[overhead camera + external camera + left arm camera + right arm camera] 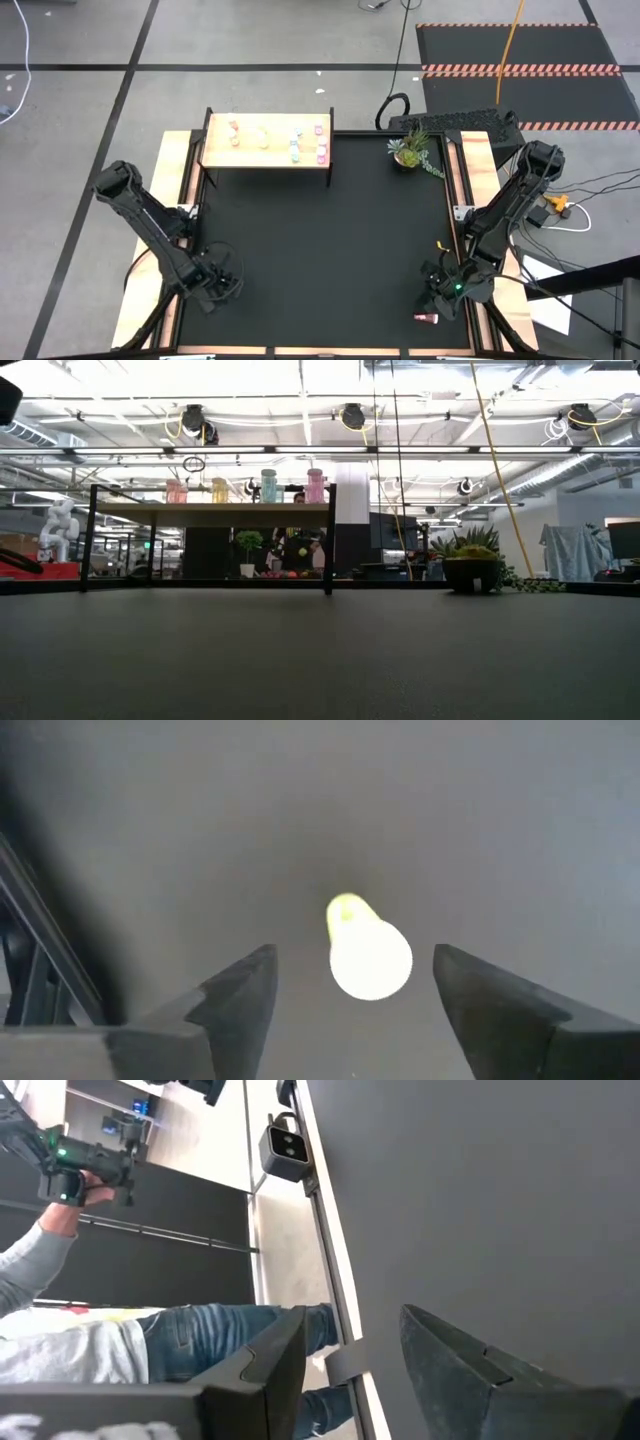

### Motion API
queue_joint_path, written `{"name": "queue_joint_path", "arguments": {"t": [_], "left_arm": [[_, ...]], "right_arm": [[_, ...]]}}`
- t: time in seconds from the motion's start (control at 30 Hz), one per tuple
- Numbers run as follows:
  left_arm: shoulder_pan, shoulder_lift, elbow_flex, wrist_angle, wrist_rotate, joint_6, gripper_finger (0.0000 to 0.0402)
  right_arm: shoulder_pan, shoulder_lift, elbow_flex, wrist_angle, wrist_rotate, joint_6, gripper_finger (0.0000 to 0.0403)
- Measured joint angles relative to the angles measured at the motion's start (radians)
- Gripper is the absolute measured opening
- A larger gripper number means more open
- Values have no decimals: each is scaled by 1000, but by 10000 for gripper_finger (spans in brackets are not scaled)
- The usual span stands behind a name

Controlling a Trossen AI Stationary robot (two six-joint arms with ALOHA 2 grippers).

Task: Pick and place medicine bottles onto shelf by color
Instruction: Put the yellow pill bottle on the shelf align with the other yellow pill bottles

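In the left wrist view a yellow medicine bottle point(368, 948) with a white cap stands upright on the black table. My left gripper point(352, 954) points down over it at the table's near left point(215, 285), open, one finger on either side of the bottle without touching. My right gripper point(352, 1342) waits open and empty at the near right point(440, 290). A pink bottle point(427, 318) lies on the table just nearer than it. The pale wooden shelf point(268, 158) at the far left carries several bottles in pink, yellow and teal point(269, 486).
A potted plant point(410, 150) stands at the far right of the table. Wooden side rails point(172, 170) run along both sides. Past the table's edge the right wrist view shows a person point(90, 1340) holding a hand-held device. The middle of the black table point(320, 250) is bare.
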Motion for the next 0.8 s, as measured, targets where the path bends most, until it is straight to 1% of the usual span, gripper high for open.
{"name": "queue_joint_path", "arguments": {"t": [0.13,0.3,0.37,0.53,0.8], "left_arm": [[19,0,-14,1,5,-2,242],[44,0,-51,70,74,35,215],[47,0,-56,78,87,44,208],[62,0,-56,83,89,61,185],[84,0,-56,93,88,95,128]], "right_arm": [[0,0,0,-1,0,-4,154],[0,0,0,-4,-1,-18,154],[0,0,0,-8,-1,-18,154],[0,0,0,-8,0,-19,154],[0,0,0,-17,0,-18,154]]}}
